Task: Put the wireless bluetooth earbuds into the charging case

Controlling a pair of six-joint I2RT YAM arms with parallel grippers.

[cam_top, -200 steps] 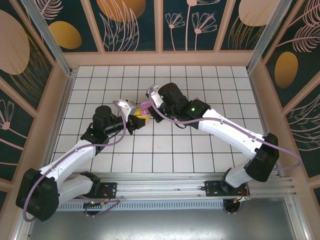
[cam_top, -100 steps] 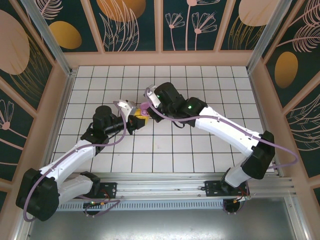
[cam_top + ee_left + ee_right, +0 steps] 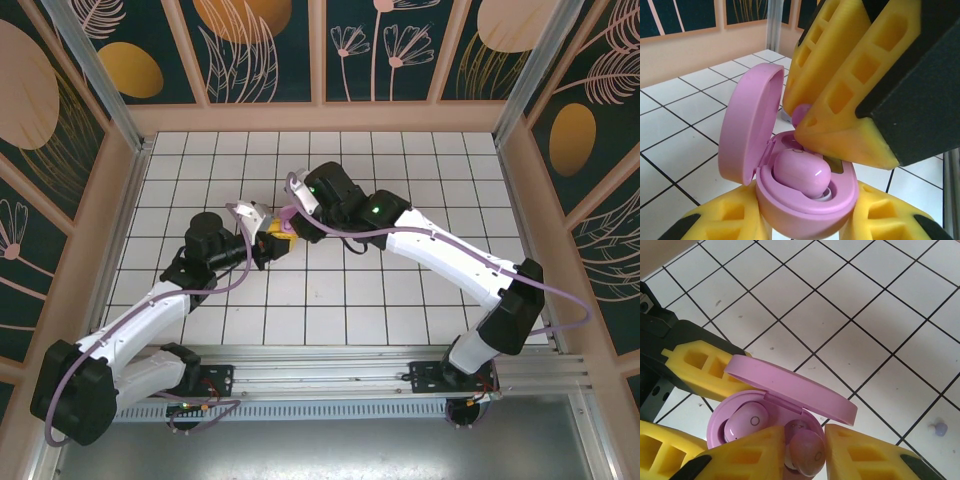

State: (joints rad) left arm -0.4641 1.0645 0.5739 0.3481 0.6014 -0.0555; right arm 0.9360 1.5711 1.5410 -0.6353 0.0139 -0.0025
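My left gripper [image 3: 268, 240] is shut on the pink charging case [image 3: 805, 202], which it holds from both sides. The lid [image 3: 747, 125] stands open. One of the wireless bluetooth earbuds [image 3: 800, 172] sits in the case's left socket [image 3: 742, 424]. My right gripper [image 3: 805, 456] hovers right over the case [image 3: 284, 230]. A second earbud [image 3: 807, 452] lies tilted over the other socket, between its yellow fingers [image 3: 865, 455]. It touches the right finger, and a thin gap shows on the left side. The jaws stand slightly open.
A small pale lilac speck [image 3: 940, 429] lies on the white tiled floor [image 3: 400, 160]. Wooden walls [image 3: 320, 118] and metal posts close in the floor on three sides. The arms' base rail [image 3: 330, 370] runs along the near edge.
The right gripper's jaws have parted a little round the second earbud, and its arm has shifted slightly left over the case. The left arm has not moved.
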